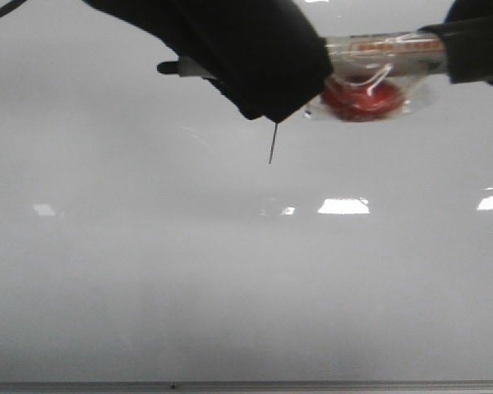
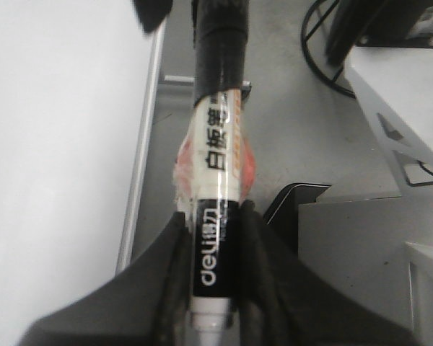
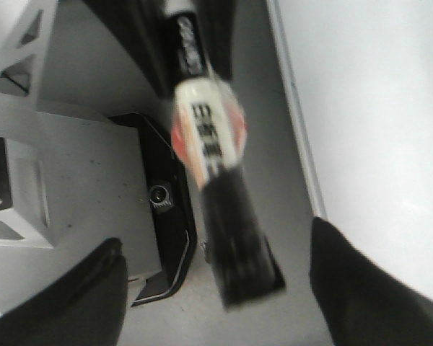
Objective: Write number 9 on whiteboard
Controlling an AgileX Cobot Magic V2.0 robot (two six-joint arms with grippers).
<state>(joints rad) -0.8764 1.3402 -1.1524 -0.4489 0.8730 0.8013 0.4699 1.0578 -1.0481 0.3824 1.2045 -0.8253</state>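
- Glossy grey-white whiteboard [image 1: 230, 279] fills the front view, with bright glare patches across its middle and a thin grey frame edge along the near side.
- Black left gripper [image 2: 215, 288] is clamped on a marker [image 2: 216, 180]; both dark fingers [image 2: 175, 267] press its black, white-lettered band.
- Marker's long axis runs left to right over the far part of the board, spanning between the two arms; a red-and-clear wrapped patch [image 1: 361, 98] sits at its middle.
- Right gripper [image 3: 216, 288] is spread wide, its fingers well apart on either side of the marker's black end [image 3: 238, 252] and not touching it.
- Only a thin black slanted stroke [image 1: 273, 144] of the number 9 shows, far centre, just below the left gripper, leaning slightly left toward its near end.
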